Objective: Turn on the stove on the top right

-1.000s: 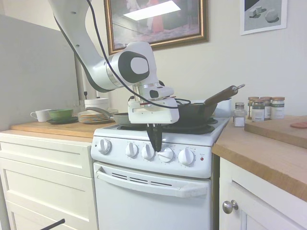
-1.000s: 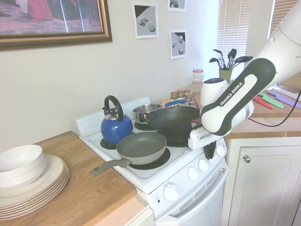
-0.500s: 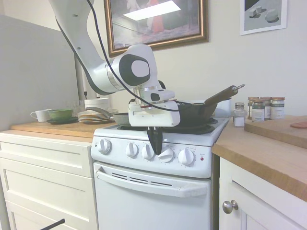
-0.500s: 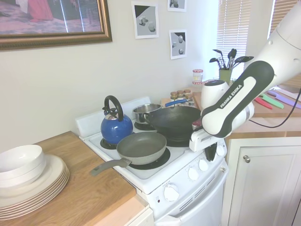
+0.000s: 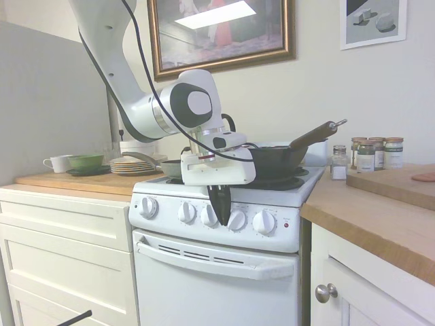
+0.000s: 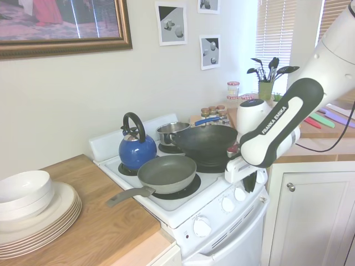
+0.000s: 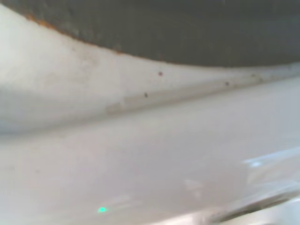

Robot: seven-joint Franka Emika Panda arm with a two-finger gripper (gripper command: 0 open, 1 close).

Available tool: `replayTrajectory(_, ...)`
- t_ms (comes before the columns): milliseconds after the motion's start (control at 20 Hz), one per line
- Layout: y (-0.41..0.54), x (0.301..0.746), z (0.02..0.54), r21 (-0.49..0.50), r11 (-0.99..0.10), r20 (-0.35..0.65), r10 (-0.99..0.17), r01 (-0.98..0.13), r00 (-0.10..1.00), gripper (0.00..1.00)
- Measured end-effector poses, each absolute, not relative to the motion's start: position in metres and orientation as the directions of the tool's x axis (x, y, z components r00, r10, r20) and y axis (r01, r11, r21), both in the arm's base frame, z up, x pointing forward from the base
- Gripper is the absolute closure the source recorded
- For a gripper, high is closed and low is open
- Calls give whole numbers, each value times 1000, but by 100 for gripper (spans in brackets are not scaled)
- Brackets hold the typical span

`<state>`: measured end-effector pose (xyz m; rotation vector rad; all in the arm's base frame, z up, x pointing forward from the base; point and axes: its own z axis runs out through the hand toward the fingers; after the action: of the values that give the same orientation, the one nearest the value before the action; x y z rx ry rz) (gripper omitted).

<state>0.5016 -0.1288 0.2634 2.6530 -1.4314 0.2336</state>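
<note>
The stove (image 5: 204, 285) is a narrow white range with five round knobs (image 5: 187, 212) in a row and a small red light (image 5: 286, 225) at the right end of the panel. My gripper (image 5: 220, 216) points down right in front of the panel, its dark fingers pressed together into one wedge between the third knob (image 5: 208, 216) and the fourth knob (image 5: 237, 219). From the other side, the gripper (image 6: 250, 183) hangs at the stove's (image 6: 233, 249) front right edge. The wrist view shows only blurred white enamel (image 7: 150, 154) below a dark area.
A black wok (image 6: 205, 143), a grey frying pan (image 6: 166, 172), a blue kettle (image 6: 137, 149) and a small pot (image 6: 172, 132) sit on the burners. The oven handle (image 5: 211, 259) juts out below the knobs. Stacked plates (image 6: 33, 219) and spice jars (image 5: 370, 155) stand on the counters.
The gripper has dropped a little, but its fingertips were already at the knob row before.
</note>
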Motion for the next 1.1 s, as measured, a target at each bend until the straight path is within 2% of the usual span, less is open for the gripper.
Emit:
replayTrajectory(450,-120,499,255,53,-540,248,-808,-840,535,100)
replayTrajectory(1100,-113,496,269,-15,-532,207,-830,-847,517,100)
